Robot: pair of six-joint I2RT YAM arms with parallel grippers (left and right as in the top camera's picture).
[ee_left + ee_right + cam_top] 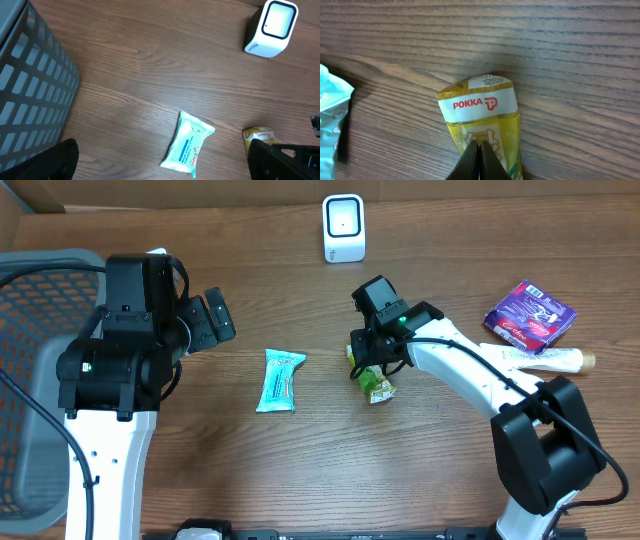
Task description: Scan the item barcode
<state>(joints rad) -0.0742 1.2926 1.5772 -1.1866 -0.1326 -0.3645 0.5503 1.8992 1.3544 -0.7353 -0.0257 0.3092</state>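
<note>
Overhead view: grey basket (35,320) stands at the left edge of the counter (300,470). Right end effector (372,363) is shut, empty, above the yellow Pokka pouch (379,387), which lies mid-counter, apart from the scanner (343,227). Left end effector (205,322) is spread wide, gripping nothing.

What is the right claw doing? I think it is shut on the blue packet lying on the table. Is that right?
Not quite. The right claw is shut on nothing, above the yellow Pokka pack, not the blue packet, which lies apart to its side on the table. The right wrist view shows the shut fingers over the pack.
</note>
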